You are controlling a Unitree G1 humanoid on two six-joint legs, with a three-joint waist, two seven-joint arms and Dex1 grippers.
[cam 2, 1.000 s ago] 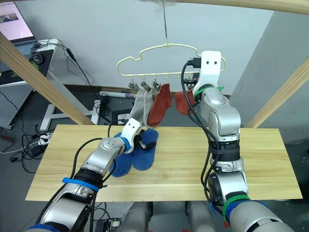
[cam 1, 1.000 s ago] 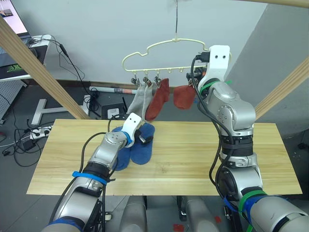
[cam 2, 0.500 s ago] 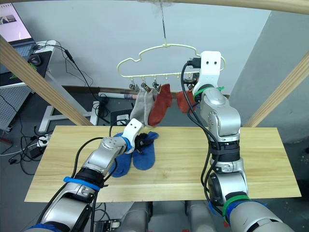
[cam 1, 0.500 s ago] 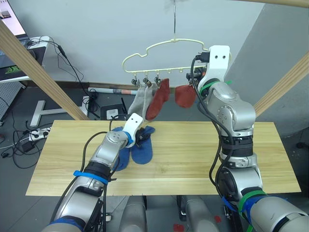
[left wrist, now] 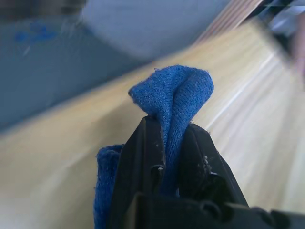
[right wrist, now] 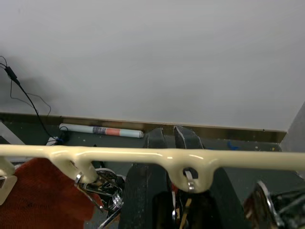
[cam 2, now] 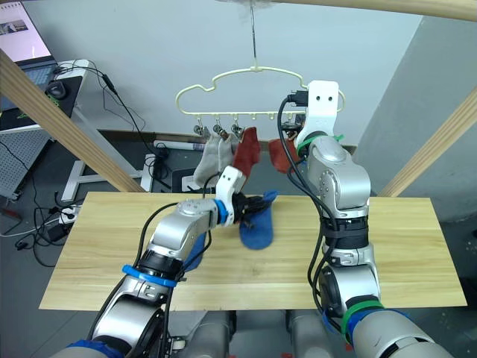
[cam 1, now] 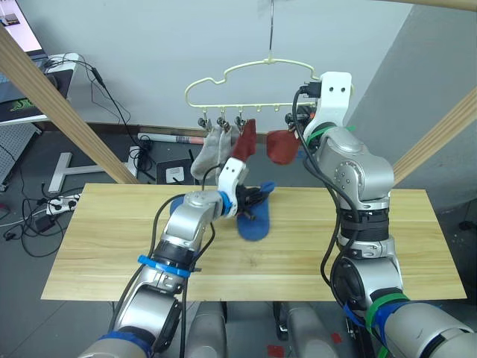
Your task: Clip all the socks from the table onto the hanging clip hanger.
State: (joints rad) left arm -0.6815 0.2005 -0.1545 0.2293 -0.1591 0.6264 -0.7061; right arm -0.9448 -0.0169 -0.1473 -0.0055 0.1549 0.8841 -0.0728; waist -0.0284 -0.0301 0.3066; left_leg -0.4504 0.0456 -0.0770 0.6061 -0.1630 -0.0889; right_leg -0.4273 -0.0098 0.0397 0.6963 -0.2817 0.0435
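My left gripper (cam 1: 252, 200) is shut on a blue sock (cam 1: 255, 221), which hangs from its fingers just above the table (cam 1: 373, 246). In the left wrist view the sock's folded knit (left wrist: 174, 90) bulges out between the fingertips. A second blue sock (cam 1: 179, 206) lies on the table behind my left forearm. Two grey socks (cam 1: 209, 156) and two rust-red socks (cam 1: 244, 140) hang from the cream clip hanger (cam 1: 246, 71). My right gripper (right wrist: 169, 132) is raised at the hanger's right end, shut, with the hanger's bar (right wrist: 119, 155) crossing in front of its fingers.
Slanted wooden beams run at the left (cam 1: 59, 104) and right (cam 1: 436, 142). A desk with a screen (cam 1: 22, 45) stands at the far left. Cables and a power strip (cam 1: 56, 203) lie on the floor to the left of the table.
My left gripper has shut on the blue sock and carried it up and to the right, off the table. The hanger has swung slightly. The right arm has not moved.
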